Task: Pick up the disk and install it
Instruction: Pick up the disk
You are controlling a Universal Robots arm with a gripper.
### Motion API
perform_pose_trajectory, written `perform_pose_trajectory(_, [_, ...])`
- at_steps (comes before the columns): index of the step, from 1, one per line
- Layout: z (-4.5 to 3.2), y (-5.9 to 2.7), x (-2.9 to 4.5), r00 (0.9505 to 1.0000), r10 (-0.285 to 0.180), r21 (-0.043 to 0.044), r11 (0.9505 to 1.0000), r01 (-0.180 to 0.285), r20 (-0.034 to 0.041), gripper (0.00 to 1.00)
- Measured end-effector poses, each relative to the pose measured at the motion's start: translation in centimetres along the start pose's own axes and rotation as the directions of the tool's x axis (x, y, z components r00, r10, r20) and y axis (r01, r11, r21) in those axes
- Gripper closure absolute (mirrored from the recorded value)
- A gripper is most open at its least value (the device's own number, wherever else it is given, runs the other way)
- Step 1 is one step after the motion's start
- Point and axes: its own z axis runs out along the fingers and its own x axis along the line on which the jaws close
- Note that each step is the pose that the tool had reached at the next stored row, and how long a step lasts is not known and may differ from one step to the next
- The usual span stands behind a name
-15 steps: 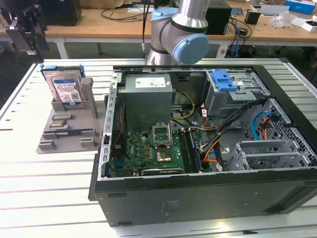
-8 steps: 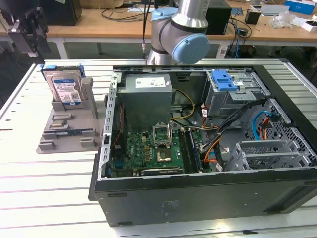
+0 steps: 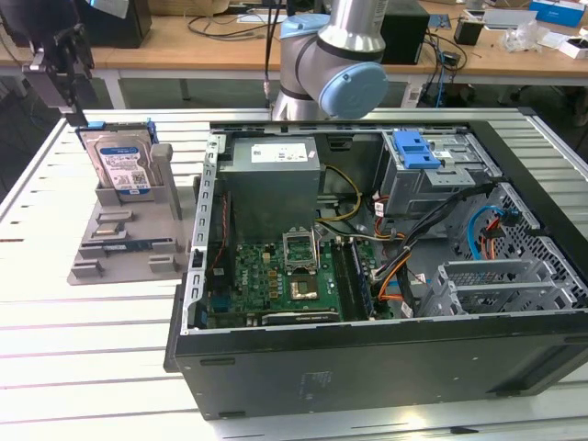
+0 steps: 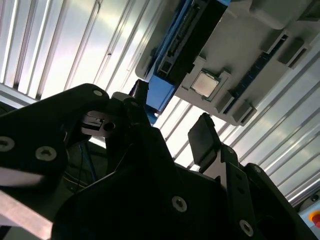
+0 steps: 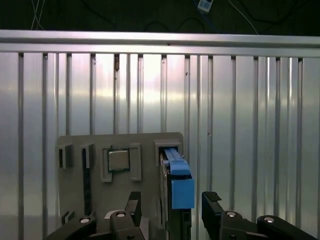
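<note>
An open computer case [image 3: 367,276] sits on the near tabletop [image 3: 92,367]. Farther back, on the exterior view's left, the disk [image 3: 124,168] stands on edge in a grey holder [image 3: 119,243]. The hand [image 3: 62,72] hovers above it, open, with its fingers [image 5: 212,201] on either side of the disk.

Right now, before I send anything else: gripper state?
Gripper: open, holding nothing; in the first wrist view its fingers are spread to either side of the upright disk.
</note>
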Motion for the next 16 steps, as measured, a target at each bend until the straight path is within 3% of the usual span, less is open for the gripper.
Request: perform_pose_trajectory(16, [3.46, -0.89, -0.43, 0.9999, -0.01, -0.0027, 0.9999, 0.01, -0.0003, 0.4])
